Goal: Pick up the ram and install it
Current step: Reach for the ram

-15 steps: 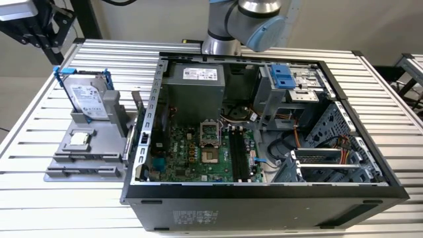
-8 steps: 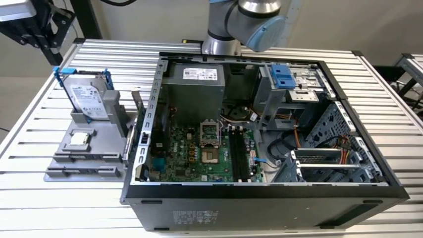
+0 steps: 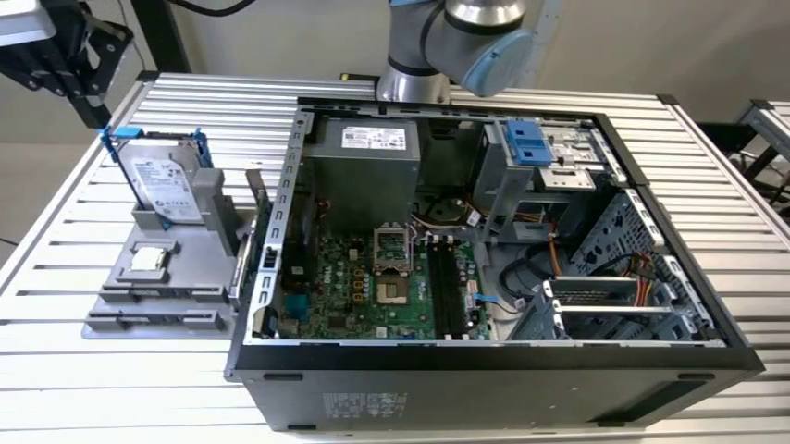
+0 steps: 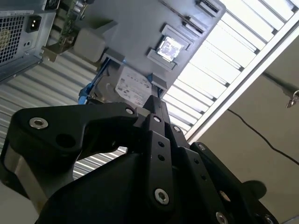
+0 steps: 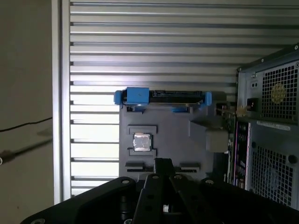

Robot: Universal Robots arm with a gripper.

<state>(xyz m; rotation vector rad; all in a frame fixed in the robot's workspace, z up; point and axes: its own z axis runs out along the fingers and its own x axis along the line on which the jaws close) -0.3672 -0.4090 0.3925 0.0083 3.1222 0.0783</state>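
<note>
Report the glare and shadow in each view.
Exterior view: even light, shade inside the computer case. First wrist view: a bright band washes out the table slats beside the grey tray, and the processor chip glints. Second wrist view: the slats burn white while the gripper stands dark against them.

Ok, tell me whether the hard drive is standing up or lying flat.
Standing. The hard drive sits on edge in the grey holder, its broad face showing in the exterior view.

Hard drive label (image 3: 157, 176), power supply label (image 3: 373, 138), case sticker (image 3: 361, 405), no print legible
</note>
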